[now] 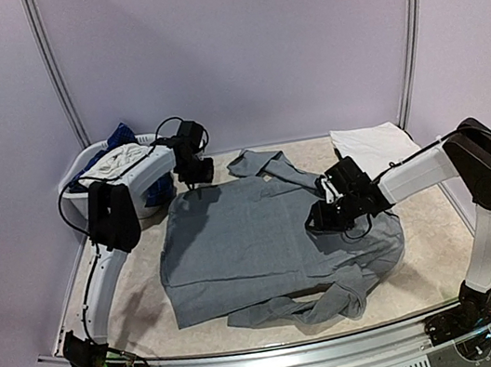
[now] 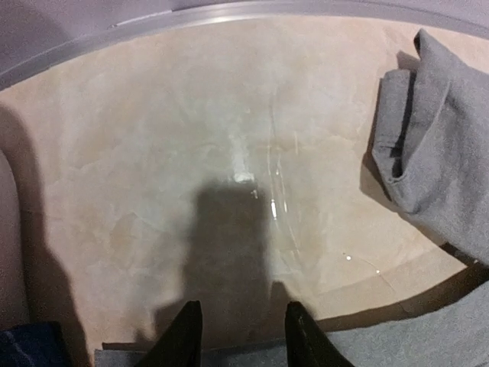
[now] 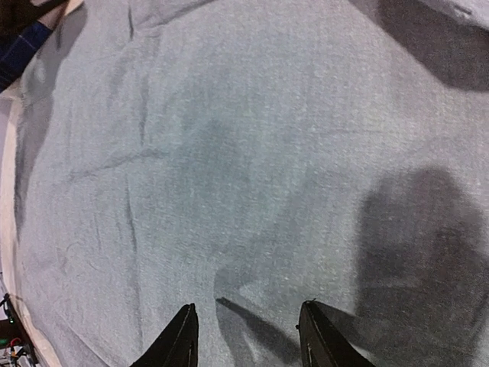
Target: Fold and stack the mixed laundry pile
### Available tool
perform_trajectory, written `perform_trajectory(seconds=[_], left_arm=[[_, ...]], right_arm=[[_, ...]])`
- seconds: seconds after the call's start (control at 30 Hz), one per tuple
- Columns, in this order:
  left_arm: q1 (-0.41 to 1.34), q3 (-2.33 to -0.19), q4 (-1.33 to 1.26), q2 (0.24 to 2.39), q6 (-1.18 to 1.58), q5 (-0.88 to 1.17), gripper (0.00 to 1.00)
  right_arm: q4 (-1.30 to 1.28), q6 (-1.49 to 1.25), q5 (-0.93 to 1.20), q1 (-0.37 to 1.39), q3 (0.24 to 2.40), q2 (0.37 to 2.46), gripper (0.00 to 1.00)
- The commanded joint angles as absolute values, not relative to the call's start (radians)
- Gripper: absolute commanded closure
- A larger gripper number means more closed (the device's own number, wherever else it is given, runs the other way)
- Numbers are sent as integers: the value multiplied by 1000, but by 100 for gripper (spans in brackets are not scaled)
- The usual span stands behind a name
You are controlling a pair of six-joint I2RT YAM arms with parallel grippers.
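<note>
A plain grey T-shirt [image 1: 264,237] lies spread on the table, partly folded, with a sleeve bunched at the front [image 1: 327,302] and the other sleeve at the back [image 1: 261,164]. My left gripper [image 1: 195,184] is open and empty just above the shirt's back left edge; in the left wrist view the gripper [image 2: 243,329] hangs over bare table with the shirt's edge [image 2: 443,153] at the right. My right gripper [image 1: 316,221] is open and empty low over the shirt's right half; the grey cloth [image 3: 229,153] fills the right wrist view, the gripper [image 3: 246,336] above it.
A white oval basket [image 1: 82,164] at the back left holds blue plaid and white pieces [image 1: 118,153]. A folded white piece [image 1: 372,141] lies at the back right. The table's front rail [image 1: 284,356] runs along the near edge.
</note>
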State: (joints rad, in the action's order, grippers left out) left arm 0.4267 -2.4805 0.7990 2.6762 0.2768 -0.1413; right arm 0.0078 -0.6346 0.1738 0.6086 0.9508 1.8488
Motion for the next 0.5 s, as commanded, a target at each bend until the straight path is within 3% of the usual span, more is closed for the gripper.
perform_trajectory(seconds=[0.0,0.2,0.47], left_arm=[[440,-2451,805,2562,261,-99,61],[503,-2282,770,2361,248,-135,60],[622,-1766,645,1949,281,-255,48]], right_arm=[[-161,-601,122,609,1011,1796,55],[-291,-548,61,609,1126,1703,54],[-378,-543,-22,610,1046,1543,50]])
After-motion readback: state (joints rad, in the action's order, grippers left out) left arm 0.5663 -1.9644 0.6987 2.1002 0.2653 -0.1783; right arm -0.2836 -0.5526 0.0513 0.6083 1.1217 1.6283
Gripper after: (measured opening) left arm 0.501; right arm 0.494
